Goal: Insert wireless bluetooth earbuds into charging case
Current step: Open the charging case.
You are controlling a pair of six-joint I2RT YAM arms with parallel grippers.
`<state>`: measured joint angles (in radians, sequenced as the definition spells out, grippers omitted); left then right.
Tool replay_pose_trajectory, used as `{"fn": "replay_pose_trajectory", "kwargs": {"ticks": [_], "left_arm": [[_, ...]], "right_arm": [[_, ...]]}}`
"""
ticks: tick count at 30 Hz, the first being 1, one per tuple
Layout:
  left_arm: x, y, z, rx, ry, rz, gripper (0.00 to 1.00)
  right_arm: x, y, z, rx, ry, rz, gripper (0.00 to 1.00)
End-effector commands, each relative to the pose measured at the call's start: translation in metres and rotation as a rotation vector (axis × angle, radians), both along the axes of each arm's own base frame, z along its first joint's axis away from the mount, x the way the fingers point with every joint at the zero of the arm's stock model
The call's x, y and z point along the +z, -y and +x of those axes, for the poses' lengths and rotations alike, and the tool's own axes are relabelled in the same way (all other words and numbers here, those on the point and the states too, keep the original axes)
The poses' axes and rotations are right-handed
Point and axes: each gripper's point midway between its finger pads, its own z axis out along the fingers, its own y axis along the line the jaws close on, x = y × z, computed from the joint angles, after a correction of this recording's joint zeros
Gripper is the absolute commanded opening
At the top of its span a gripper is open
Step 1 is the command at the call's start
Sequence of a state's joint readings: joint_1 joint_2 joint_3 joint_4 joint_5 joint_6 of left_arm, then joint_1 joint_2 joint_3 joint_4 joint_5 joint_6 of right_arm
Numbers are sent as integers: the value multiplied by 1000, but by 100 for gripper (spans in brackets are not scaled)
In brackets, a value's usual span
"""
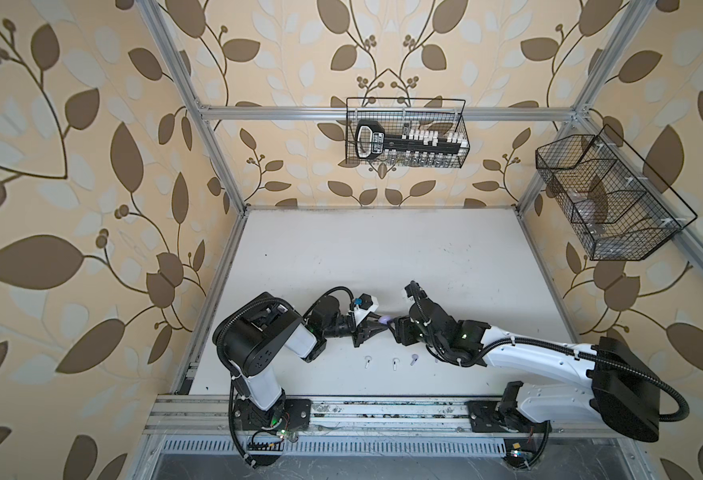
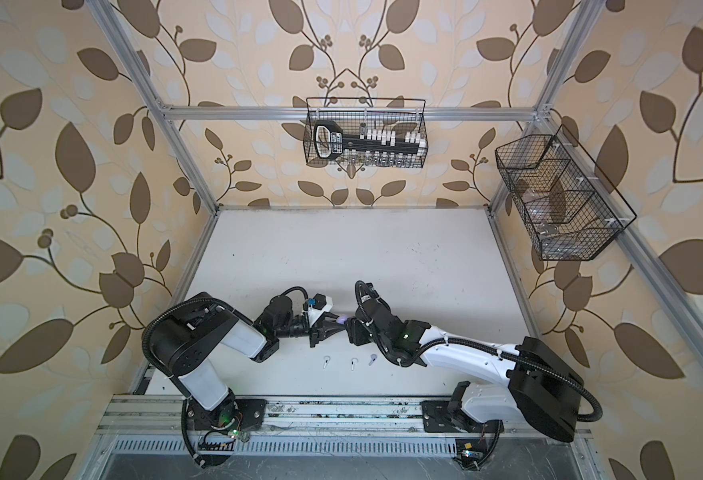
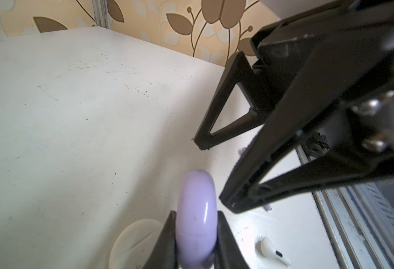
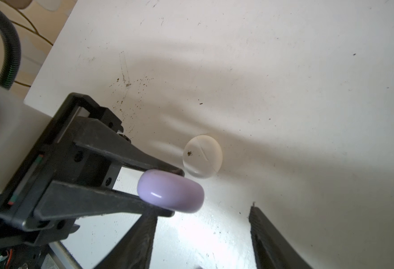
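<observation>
My left gripper point(image 3: 196, 213) is shut on a round lavender charging case point(image 3: 196, 223), holding it by its flat faces above the table; the case looks closed. In both top views the case point(image 1: 383, 320) point(image 2: 342, 320) hangs between the two grippers. My right gripper point(image 4: 202, 216) is open, its fingers point(image 3: 214, 111) apart, facing the case without touching it. Two white earbuds point(image 1: 367, 360) point(image 1: 395, 362) and two lavender earbuds point(image 1: 414, 358) lie in a row on the table nearer the front edge. A round white case point(image 4: 202, 156) lies flat under the grippers.
The white table point(image 1: 383, 257) carries only scuffs behind the arms. A wire basket point(image 1: 408, 133) with a black tool hangs on the back wall. Another wire basket point(image 1: 607, 199) hangs at the right. The rail point(image 1: 383, 409) runs along the front edge.
</observation>
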<state>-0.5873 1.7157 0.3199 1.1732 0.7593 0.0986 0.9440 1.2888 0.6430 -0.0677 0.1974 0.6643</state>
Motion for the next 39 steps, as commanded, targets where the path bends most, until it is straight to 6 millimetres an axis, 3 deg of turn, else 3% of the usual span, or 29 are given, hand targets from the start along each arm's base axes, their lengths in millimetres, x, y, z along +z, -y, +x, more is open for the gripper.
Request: {"fn": "replay_pose_trajectory", "kwargs": {"ticks": [1, 13, 22, 27, 33, 39], "left_arm": [[22, 3, 1, -26, 83, -49, 9], [22, 2, -3, -44, 100, -57, 10], [21, 2, -6, -53, 124, -65, 10], [21, 0, -5, -42, 147, -73, 10], [19, 0, -5, -43, 173, -81, 10], [17, 1, -4, -38, 166, -76, 9]], "right_arm": [[6, -6, 6, -1, 4, 25, 64], [-6, 10, 19, -45, -18, 22, 64], [9, 12, 35, -55, 12, 62, 64], [17, 15, 22, -42, 17, 59, 64], [26, 39, -3, -63, 25, 37, 64], [11, 73, -28, -120, -21, -40, 63]]}}
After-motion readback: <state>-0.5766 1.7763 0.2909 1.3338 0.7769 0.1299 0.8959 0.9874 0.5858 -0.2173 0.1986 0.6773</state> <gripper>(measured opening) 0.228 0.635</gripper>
